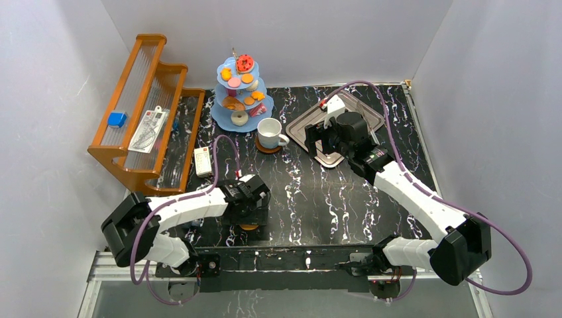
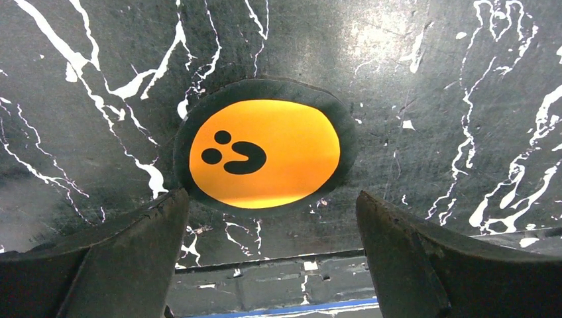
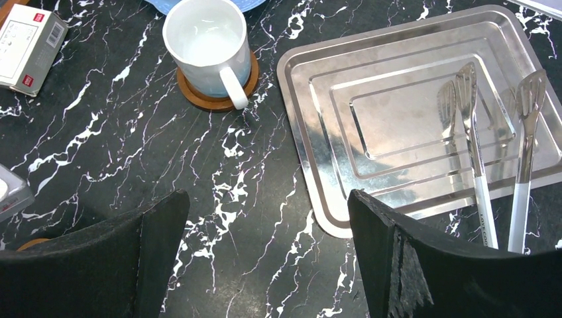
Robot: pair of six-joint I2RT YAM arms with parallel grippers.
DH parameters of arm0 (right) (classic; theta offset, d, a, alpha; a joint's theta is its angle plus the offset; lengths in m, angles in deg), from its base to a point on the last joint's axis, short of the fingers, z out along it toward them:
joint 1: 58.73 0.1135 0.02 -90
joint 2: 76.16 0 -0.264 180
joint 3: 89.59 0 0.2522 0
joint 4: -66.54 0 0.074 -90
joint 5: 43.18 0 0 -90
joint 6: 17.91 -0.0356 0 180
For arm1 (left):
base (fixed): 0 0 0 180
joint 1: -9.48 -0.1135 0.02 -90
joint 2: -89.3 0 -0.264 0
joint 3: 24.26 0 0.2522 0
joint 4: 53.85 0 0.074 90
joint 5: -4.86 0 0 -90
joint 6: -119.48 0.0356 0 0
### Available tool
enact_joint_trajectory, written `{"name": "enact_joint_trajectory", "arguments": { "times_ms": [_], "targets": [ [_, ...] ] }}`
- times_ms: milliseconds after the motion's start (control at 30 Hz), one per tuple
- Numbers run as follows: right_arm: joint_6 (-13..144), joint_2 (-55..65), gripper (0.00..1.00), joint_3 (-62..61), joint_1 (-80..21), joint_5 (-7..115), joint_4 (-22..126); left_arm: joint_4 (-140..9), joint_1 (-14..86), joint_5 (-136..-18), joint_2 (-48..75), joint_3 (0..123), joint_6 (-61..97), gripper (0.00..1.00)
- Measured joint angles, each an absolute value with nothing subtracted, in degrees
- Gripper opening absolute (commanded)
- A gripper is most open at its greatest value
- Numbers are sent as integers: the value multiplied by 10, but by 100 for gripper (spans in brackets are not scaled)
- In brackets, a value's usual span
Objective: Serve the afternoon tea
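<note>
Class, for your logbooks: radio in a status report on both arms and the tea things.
Left gripper open over coaster. Right gripper open, empty, over tray edge. Mug on wooden coaster. Nothing in the way.

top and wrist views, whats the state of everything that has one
white mug: upright on its brown coaster, empty
paw-print coaster: flat on the table, nothing on it
three-tier stand: upright, pastries on every tier
silver tray: flat, tongs resting on it
left gripper: open, above the coaster, holding nothing
right gripper: open, holding nothing
</note>
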State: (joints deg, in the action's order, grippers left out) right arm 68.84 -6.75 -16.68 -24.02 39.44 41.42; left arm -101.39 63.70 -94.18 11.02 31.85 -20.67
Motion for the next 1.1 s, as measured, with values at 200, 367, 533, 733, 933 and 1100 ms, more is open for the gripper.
{"name": "enact_joint_trajectory", "arguments": {
  "times_ms": [200,367,533,733,933,1100],
  "targets": [
    [689,-67,99,-167,-240,392,414,-1011,642,-948,83,320,-205,91],
    [691,-67,99,-167,-240,388,414,-1015,650,-961,77,323,-205,87],
    [693,-67,99,-167,-240,383,414,-1019,653,-972,71,328,-206,84],
    [693,-67,99,-167,-240,382,414,-1014,653,-1004,57,343,-206,84],
    [693,-67,99,-167,-240,384,414,-1001,638,-1032,38,359,-201,81],
    [692,-67,99,-167,-240,386,414,-985,597,-1041,31,364,-177,78]
  ]
}}
